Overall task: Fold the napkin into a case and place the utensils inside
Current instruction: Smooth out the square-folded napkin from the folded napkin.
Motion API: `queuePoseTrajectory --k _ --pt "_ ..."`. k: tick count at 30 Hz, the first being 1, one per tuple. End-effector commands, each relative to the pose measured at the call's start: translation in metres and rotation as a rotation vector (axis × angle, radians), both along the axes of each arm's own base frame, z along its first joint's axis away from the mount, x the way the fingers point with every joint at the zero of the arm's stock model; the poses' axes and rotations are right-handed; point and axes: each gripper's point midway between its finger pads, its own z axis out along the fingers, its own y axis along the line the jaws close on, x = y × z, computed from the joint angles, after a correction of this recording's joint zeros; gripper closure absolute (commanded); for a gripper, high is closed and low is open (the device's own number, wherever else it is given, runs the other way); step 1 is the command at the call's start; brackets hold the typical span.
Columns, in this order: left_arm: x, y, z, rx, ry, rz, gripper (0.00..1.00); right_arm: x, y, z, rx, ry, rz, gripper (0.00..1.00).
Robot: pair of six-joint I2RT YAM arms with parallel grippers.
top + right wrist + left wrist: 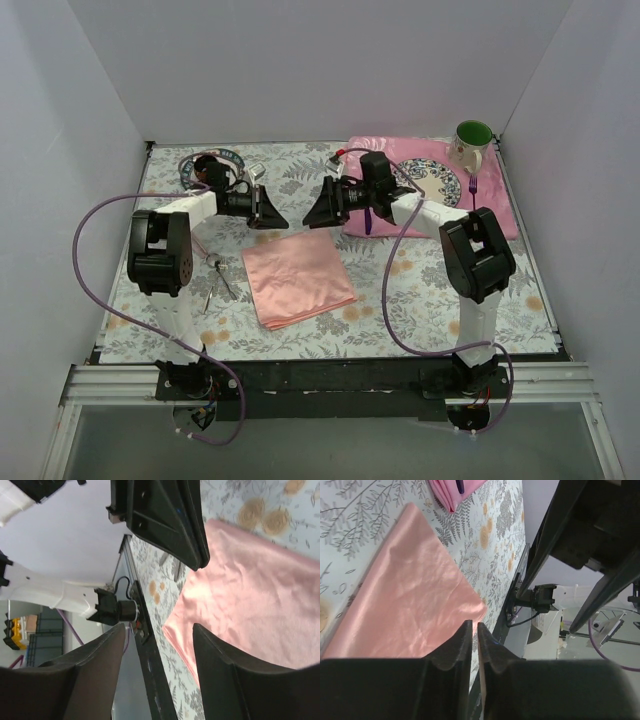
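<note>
Floral-clothed bench (420, 300). At back right, a pink rose-patterned placemat (497, 208) holds a patterned plate (432, 183), a purple fork (473, 186) beside it, and a green-lined mug (472, 141). Another plate (228, 155) lies back left.

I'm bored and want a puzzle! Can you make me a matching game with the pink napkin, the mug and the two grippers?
Things:
1. napkin
2. mug
3. left gripper
4. right gripper

Matches:
A. open wide
B. green inside
C. shut, holding nothing
D. spread out flat

Right pairs: 1-D, 2-B, 3-C, 4-A.
</note>
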Motion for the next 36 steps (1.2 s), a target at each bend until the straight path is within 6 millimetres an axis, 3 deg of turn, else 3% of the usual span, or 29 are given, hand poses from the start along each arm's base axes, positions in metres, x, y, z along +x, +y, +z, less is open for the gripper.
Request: queuePoseTrajectory --k 1,8,18,25,30,33,36 --pt "-0.001 -0.023 -0.005 0.029 0.010 -0.005 0.95 -0.036 -0.025 -0.046 -0.146 0.064 0.041 0.37" --pt "-0.018 -0.041 -0.018 0.050 0.040 -0.039 1.00 -0.067 -0.046 -0.080 -0.245 0.151 0.074 0.48" --pt "-0.029 -0.033 -0.073 0.151 0.172 -0.011 1.00 -0.088 -0.070 -0.129 -0.352 0.246 0.089 0.53" --pt "-0.029 -0.027 -0.096 0.211 0.218 0.008 1.00 -0.099 -0.100 -0.161 -0.451 0.327 0.093 0.56" --pt "-0.030 -0.022 -0.107 0.242 0.237 0.021 1.00 -0.110 -0.111 -0.158 -0.464 0.311 0.107 0.57" --pt "-0.030 -0.021 -0.111 0.252 0.242 0.025 1.00 -0.112 -0.110 -0.146 -0.428 0.276 0.131 0.56" --pt "-0.028 -0.021 -0.113 0.255 0.239 0.024 1.00 -0.109 -0.097 -0.118 -0.327 0.243 0.163 0.56"
